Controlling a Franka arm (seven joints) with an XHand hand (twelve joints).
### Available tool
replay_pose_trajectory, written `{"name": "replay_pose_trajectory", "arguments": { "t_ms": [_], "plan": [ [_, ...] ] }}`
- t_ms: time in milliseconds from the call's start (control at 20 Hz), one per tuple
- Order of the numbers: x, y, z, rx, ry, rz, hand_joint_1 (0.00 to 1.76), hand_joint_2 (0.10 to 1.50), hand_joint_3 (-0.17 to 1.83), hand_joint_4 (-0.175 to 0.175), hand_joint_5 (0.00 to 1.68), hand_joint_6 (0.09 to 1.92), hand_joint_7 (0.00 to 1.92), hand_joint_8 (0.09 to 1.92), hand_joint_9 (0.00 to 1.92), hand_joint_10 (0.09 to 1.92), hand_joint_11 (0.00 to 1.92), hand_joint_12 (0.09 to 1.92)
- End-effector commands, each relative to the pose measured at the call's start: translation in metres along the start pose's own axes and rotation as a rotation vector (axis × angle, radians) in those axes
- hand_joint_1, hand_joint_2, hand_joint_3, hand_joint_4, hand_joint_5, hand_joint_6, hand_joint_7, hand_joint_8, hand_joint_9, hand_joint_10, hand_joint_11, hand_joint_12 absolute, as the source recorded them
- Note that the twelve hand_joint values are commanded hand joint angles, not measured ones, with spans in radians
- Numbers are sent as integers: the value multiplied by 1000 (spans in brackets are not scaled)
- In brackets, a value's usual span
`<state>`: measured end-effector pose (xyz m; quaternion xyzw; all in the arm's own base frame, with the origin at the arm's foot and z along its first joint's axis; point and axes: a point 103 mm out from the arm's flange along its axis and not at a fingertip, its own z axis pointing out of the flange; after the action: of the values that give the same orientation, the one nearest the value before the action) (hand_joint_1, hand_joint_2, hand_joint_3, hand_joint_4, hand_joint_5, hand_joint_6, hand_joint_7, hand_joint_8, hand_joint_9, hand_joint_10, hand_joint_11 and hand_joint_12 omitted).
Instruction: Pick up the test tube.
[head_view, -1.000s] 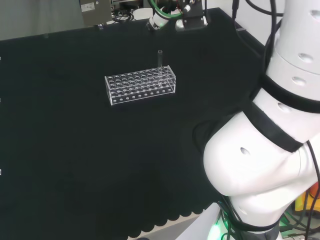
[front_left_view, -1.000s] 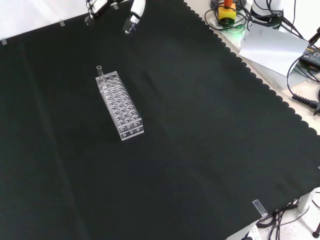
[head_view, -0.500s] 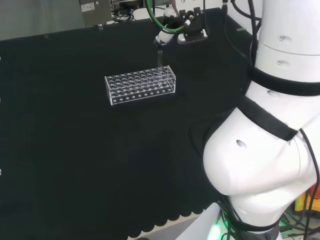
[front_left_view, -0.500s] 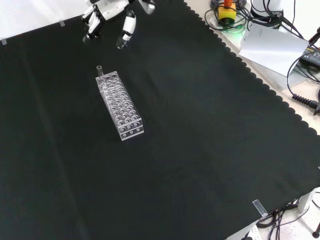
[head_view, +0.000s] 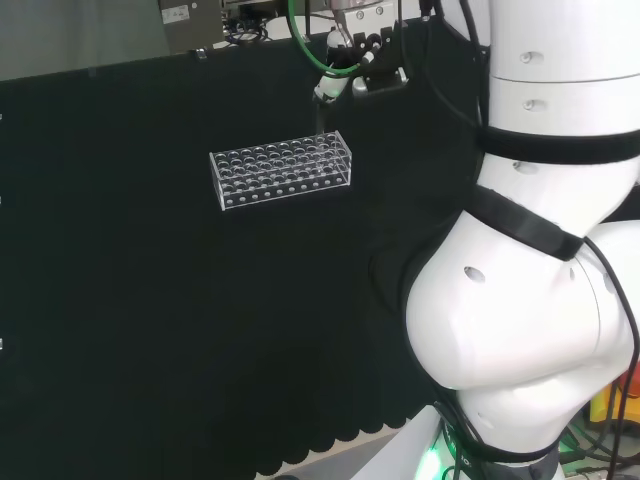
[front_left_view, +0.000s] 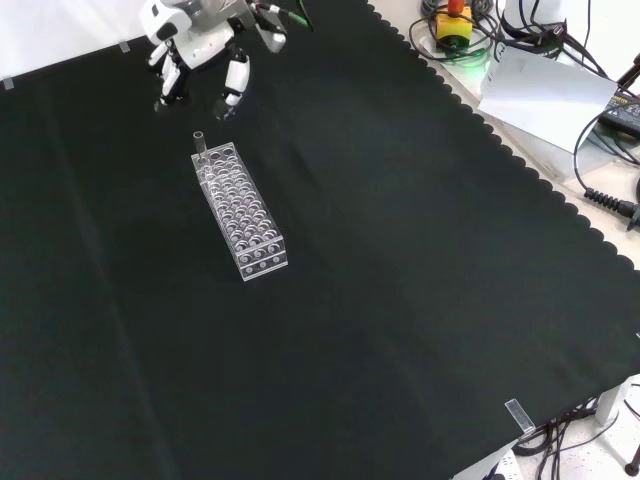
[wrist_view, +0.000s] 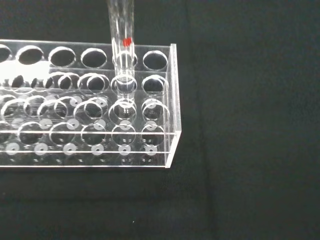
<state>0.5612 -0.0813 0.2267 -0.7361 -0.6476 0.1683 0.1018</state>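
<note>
The hand (front_left_view: 195, 45) is hovering with fingers (front_left_view: 232, 88) spread and empty. Just below them, 1 test tube (front_left_view: 199, 143) is standing upright in the second hole from the rack's (front_left_view: 243, 212) end. Judged light, slippery, fragile; pinching its exposed upper length seems best.

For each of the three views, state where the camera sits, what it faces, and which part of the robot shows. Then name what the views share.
Head view: behind and above the arm's base, facing the bench; white arm links at right.
Front view: before the arm, looking down on the black cloth; the hand enters at top.
Wrist view: at the wrist, close on the rack.
Shared: rack and test tube.
</note>
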Motion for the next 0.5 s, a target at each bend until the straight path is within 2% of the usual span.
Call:
{"name": "replay_pose_trajectory", "arguments": {
  "t_ms": [50, 500],
  "plan": [
    [8, 25, 17, 39, -16, -14, 709, 839, 431, -65, 589, 148, 845, 687, 699, 704, 257, 1482],
    [16, 38, 32, 79, -15, -27, 750, 806, 493, -64, 531, 518, 897, 660, 745, 669, 281, 1469]
  ]
}}
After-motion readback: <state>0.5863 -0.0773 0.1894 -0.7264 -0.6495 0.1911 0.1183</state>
